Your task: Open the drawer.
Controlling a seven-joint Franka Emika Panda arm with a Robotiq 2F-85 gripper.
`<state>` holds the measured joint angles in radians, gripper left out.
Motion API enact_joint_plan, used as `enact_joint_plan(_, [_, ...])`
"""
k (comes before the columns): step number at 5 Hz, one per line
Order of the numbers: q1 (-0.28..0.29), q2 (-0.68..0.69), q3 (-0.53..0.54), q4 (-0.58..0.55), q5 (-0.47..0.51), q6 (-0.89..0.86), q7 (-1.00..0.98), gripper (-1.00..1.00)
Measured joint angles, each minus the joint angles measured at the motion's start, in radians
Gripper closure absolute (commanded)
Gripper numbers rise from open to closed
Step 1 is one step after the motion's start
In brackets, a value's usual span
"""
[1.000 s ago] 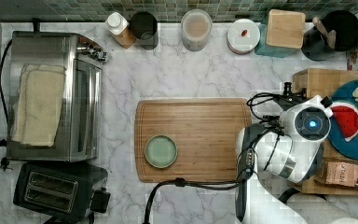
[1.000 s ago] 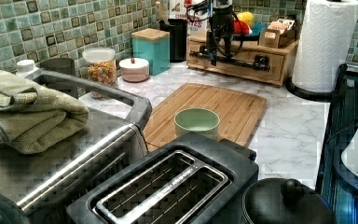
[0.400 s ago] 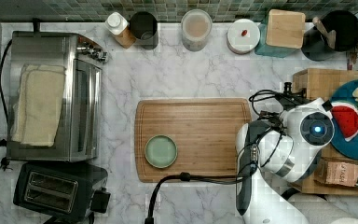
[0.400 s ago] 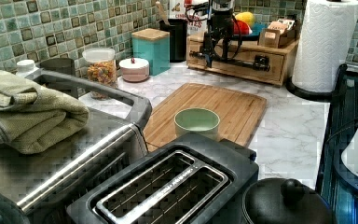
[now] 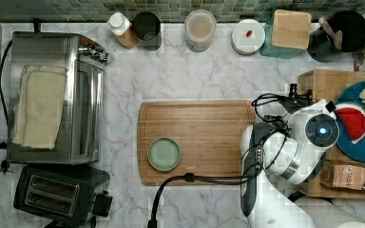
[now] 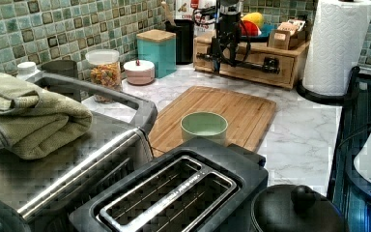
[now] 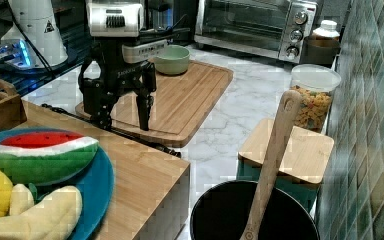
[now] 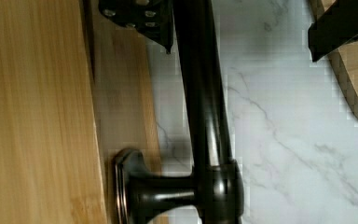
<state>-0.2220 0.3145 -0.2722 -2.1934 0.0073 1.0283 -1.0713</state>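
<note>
The wrist view looks straight down at the black bar handle (image 8: 205,93). One round post (image 8: 163,193) joins the bar to the light-brown drawer (image 8: 37,116) front. One black finger (image 8: 140,16) sits between the bar and the wood. The other finger (image 8: 340,25) is out over the white marble table (image 8: 284,140), well apart from the bar. So the pincer (image 8: 240,23) is spread wide, with the bar in the gap between its fingers and nothing pinched.

The right view shows the pincer (image 7: 122,117) from the side. Its two black fingers point down, just past the edge of the wooden box top, with the blue fruit plate (image 7: 102,185) at about 7 o'clock from it.

The left view shows the whole drawer (image 6: 251,63) face, far back at about 1 o'clock from the green bowl (image 6: 204,126). The long handle (image 6: 234,62) runs across it, and the arm (image 6: 227,29) comes down onto it.

The top view hides the drawer front under the white arm (image 5: 290,152). The wooden box (image 5: 332,83) is at 3 o'clock from the cutting board (image 5: 197,142).
</note>
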Motion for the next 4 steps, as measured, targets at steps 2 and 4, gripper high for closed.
enact_joint_plan(2, [0.003, 0.023, -0.002, -0.006, -0.004, -0.005, 0.004, -1.00])
enact_joint_plan(4, [0.046, -0.039, 0.002, -0.064, -0.010, 0.000, 0.155, -1.00])
